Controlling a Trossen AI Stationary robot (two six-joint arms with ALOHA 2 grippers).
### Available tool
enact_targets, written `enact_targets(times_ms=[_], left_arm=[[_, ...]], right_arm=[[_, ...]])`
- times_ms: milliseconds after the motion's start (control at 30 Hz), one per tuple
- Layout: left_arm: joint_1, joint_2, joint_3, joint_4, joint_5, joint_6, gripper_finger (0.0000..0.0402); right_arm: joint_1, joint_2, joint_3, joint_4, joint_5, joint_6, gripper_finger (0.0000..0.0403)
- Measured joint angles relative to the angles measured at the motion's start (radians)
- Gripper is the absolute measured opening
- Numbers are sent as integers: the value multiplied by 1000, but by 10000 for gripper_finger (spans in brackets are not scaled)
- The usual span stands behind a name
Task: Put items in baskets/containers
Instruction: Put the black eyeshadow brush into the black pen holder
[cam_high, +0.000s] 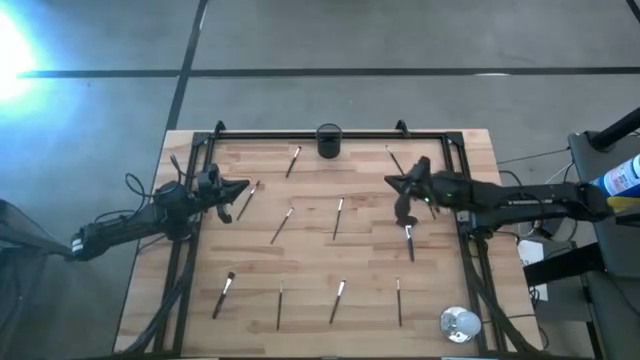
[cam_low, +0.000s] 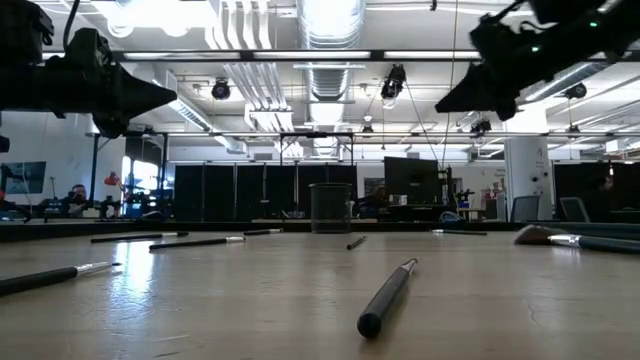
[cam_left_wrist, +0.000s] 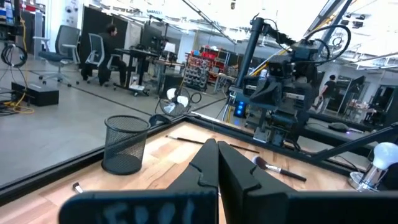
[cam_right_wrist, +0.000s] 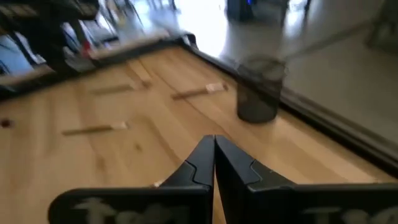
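Several thin brushes lie flat on the wooden table, among them one (cam_high: 293, 161) near the black mesh cup (cam_high: 328, 140), one (cam_high: 247, 200) just by my left gripper, two in the middle (cam_high: 282, 225) (cam_high: 338, 217), and a fan-headed one (cam_high: 409, 240) below my right gripper. The cup stands upright at the middle of the far edge and also shows in the left wrist view (cam_left_wrist: 126, 144). My left gripper (cam_high: 245, 187) is shut and empty, raised above the table at the left. My right gripper (cam_high: 392, 181) is shut and empty, raised at the right.
A black metal frame (cam_high: 330, 134) runs round the table's edges. A white light bulb on a round silver base stands at the near right corner. More brushes lie in a row along the near side (cam_high: 224, 293) (cam_high: 279, 305) (cam_high: 338, 300) (cam_high: 398, 300).
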Motion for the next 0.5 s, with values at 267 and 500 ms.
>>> enact_targets(times_ms=[267,500], left_arm=[[0,0,0,0,0,-7,0],[0,0,-1,-1,1,-12,0]], right_arm=[[-241,227,178,-150,-168,20,8],[-511,474,331,-306,-292,-17,8]])
